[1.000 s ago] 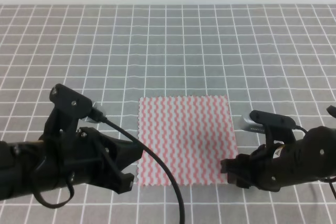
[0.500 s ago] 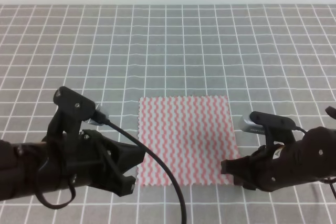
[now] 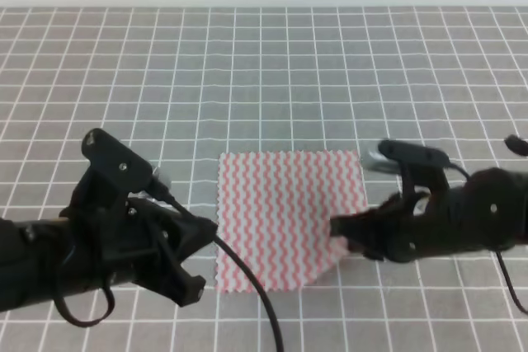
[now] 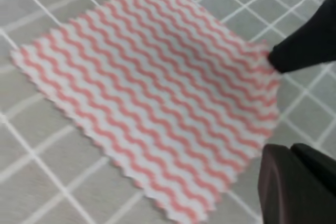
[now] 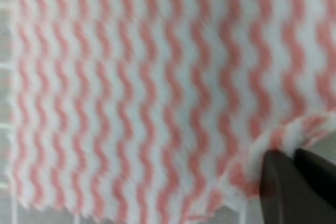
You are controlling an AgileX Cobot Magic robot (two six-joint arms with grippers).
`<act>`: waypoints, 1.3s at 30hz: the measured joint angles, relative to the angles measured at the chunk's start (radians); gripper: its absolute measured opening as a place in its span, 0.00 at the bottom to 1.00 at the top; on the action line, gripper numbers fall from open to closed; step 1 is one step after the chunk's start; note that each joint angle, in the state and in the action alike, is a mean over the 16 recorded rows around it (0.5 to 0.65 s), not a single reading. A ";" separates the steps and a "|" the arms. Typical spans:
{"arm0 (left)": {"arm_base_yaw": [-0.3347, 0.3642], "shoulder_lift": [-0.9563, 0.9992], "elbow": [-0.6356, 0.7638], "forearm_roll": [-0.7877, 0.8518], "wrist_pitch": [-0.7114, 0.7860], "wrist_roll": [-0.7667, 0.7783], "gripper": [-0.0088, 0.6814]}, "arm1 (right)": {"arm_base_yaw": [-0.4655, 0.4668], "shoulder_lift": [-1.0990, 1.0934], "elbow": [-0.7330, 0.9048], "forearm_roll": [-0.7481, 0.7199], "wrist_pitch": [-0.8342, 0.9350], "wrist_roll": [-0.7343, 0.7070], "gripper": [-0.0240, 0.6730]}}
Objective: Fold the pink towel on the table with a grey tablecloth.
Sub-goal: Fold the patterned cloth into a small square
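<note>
The pink towel (image 3: 272,212) (image 4: 152,87) (image 5: 131,77) lies mostly flat on the table with a grey tablecloth (image 3: 264,63) (image 4: 31,145). Its near-right corner is raised and curled inward. My right gripper (image 3: 338,228) (image 5: 294,182) is shut on that corner, and its black tip (image 4: 281,59) also shows in the left wrist view. My left gripper (image 3: 206,257) (image 4: 296,182) hovers over bare grey cloth just off the towel's near-left edge. Its fingers are together and hold nothing.
White grid lines cover the grey cloth all around the towel. A pale wall borders the table's far edge (image 3: 264,7). A black cable (image 3: 247,278) trails from my left arm across the towel's near-left corner.
My right gripper has moved away from the near edge and inward, lifting the towel's near-right corner with it. The left arm has shifted slightly left, off the towel's corner.
</note>
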 joint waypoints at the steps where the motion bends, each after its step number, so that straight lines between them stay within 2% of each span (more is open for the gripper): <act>1: 0.000 0.003 0.000 -0.006 -0.006 0.018 0.01 | 0.000 0.000 -0.009 -0.002 -0.002 -0.002 0.02; 14: -0.007 0.082 0.000 -0.206 -0.004 0.377 0.01 | -0.001 0.020 -0.068 -0.021 -0.064 -0.023 0.02; 20: -0.038 0.111 0.000 -0.316 -0.008 0.567 0.01 | -0.001 0.049 -0.091 -0.025 -0.084 -0.026 0.01; 26: -0.075 0.127 0.000 -0.380 -0.055 0.686 0.03 | -0.002 0.076 -0.123 -0.031 -0.087 -0.028 0.01; 29: -0.090 0.138 0.000 -0.392 -0.082 0.719 0.07 | -0.001 0.084 -0.136 -0.034 -0.084 -0.027 0.01; 39: -0.101 0.205 0.000 -0.405 -0.094 0.845 0.39 | -0.001 0.089 -0.152 -0.043 -0.080 -0.026 0.01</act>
